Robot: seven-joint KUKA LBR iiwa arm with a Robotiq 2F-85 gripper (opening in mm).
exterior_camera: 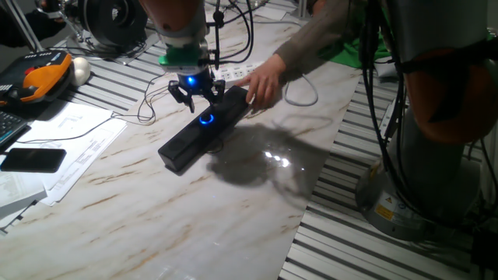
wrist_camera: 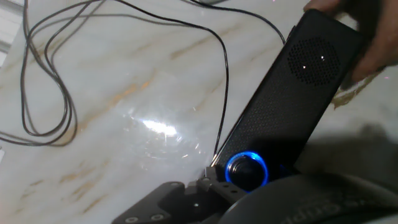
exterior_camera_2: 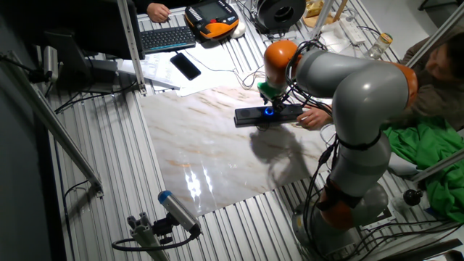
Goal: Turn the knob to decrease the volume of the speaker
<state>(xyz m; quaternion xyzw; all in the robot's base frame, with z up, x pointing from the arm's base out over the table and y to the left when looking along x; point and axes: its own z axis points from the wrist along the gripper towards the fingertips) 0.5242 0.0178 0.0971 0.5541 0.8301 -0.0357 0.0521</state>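
The speaker (exterior_camera: pixel 187 140) is a long black bar lying at an angle on the marble table (exterior_camera: pixel 156 210). The knob (exterior_camera: pixel 206 119) glows with a blue ring at its middle. My gripper (exterior_camera: pixel 195 96) hangs just above the knob, fingers spread and holding nothing. In the hand view the knob (wrist_camera: pixel 247 169) lies low in the frame between my two dark fingers (wrist_camera: pixel 168 199), with the speaker (wrist_camera: pixel 292 93) running up to the right. The other fixed view shows the speaker (exterior_camera_2: pixel 250 117), the knob (exterior_camera_2: pixel 270 112) and my gripper (exterior_camera_2: pixel 274 103) over it.
A person's hand (exterior_camera: pixel 261 82) rests on the speaker's far end, close to my gripper. Thin black cables (wrist_camera: pixel 50 93) loop on the table to the left. A white power strip (exterior_camera: pixel 233 71) lies behind. Papers, a black phone (exterior_camera: pixel 31 159) and an orange pendant (exterior_camera: pixel 39 78) lie left.
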